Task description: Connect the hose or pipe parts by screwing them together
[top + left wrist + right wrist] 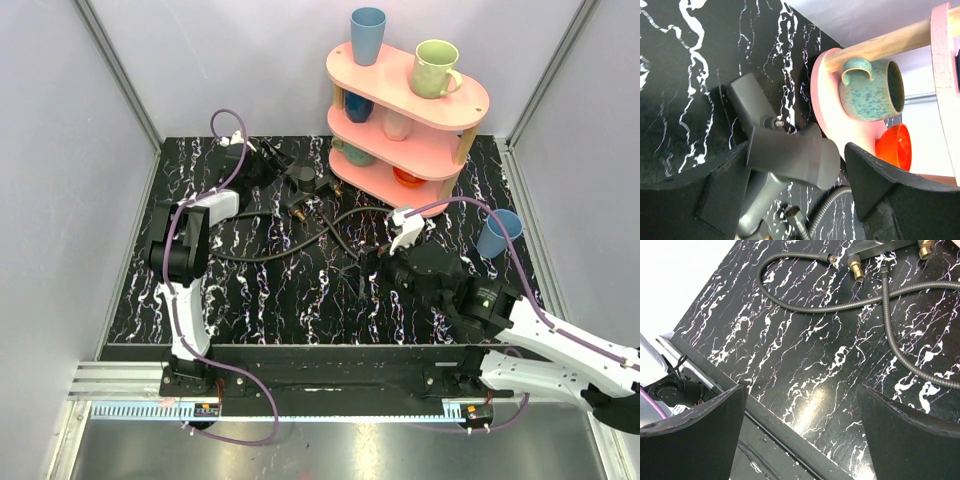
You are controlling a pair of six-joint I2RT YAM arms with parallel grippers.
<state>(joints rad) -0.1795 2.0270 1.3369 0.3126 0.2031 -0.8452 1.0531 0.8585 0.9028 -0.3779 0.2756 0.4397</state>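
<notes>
A dark grey angular pipe piece (790, 155) lies on the black marbled table (670, 100). My left gripper (797, 167) straddles its broad end, open: the left finger (720, 190) is against the piece, and a gap remains before the right finger (875, 180). Below the piece lie a ribbed hose (827, 210) and its hex end (792, 212). From above, the left gripper (278, 170) is at the piece (302, 180), which has brass fittings (299, 212). Thin black hoses (330, 235) loop across the table's middle. My right gripper (372, 270) hovers open and empty (801, 390), short of the hoses (840, 307) and a brass fitting (857, 271).
A pink three-tier shelf (470, 95) stands at the back right with cups on it; a teal mug (870, 90) and an orange bowl (897, 147) sit just beyond the left gripper. A blue cup (497, 233) stands by the right arm. The table's front rail (780, 430) lies clear of the right gripper.
</notes>
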